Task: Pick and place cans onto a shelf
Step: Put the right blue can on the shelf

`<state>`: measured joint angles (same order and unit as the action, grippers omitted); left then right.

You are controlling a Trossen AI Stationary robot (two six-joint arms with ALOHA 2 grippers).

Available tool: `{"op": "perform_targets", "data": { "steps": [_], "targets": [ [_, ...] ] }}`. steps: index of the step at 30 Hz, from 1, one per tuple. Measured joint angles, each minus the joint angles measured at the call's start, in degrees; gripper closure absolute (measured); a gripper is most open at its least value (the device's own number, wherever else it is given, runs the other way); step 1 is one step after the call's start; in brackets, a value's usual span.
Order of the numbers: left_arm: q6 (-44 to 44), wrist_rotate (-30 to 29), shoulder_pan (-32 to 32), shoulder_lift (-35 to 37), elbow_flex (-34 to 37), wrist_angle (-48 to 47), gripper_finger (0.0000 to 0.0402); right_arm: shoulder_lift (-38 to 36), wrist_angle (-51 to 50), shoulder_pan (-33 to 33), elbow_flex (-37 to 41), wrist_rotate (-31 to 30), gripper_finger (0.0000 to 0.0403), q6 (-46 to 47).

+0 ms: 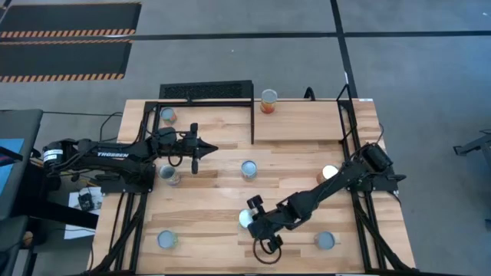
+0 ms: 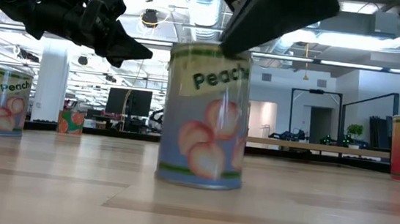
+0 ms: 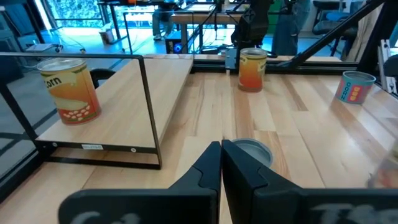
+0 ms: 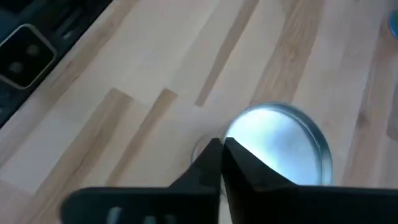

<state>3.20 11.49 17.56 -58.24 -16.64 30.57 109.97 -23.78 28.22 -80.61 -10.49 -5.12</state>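
Note:
Several cans stand upright on the wooden table. One corn can [image 1: 268, 100] [image 3: 68, 90] stands on the shelf [image 1: 299, 123] at the far edge. My right gripper [image 4: 221, 144] is shut, right above a peach can [image 1: 245, 218] [image 2: 205, 116] near the table's front middle, its tips at the rim of the silver top [image 4: 280, 146]. My left gripper [image 1: 211, 148] [image 3: 221, 146] is shut and empty, raised above the table's left middle and pointing toward a can [image 1: 248, 169] [image 3: 252, 150]. My right gripper's shut fingertips stand over the edge of the peach can's top [image 4: 239, 140], coming from above at a slant. I cannot tell whether they touch it. The can stands upright on the table.
Other cans stand at the left [image 1: 170, 175], far left [image 1: 168, 115], front left [image 1: 167, 240], front right [image 1: 325, 241] and right [image 1: 330, 172]. A black grille [image 1: 205, 91] lies at the far edge. The shelf's black bars [image 3: 146, 106] rise beside its plank.

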Motion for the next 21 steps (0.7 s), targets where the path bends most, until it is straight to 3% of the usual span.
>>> {"op": "perform_targets", "data": {
  "steps": [5, 14, 21],
  "targets": [
    [0.1, 0.0, -0.1, 0.0, 0.0, -0.2, 0.0400, -3.0, -3.6, -1.4, 0.3, -1.7, 0.0387, -0.3],
    [0.1, -0.2, -0.1, 0.0, 0.0, 0.0, 0.0400, -16.5, -15.5, -5.9, 0.2, -8.1, 0.0396, -0.2],
    [1.7, -1.8, -0.1, 0.0, 0.0, 0.6, 0.0400, -27.5, -27.2, -16.5, 2.9, -13.7, 0.0398, -1.4]
  ]
}}
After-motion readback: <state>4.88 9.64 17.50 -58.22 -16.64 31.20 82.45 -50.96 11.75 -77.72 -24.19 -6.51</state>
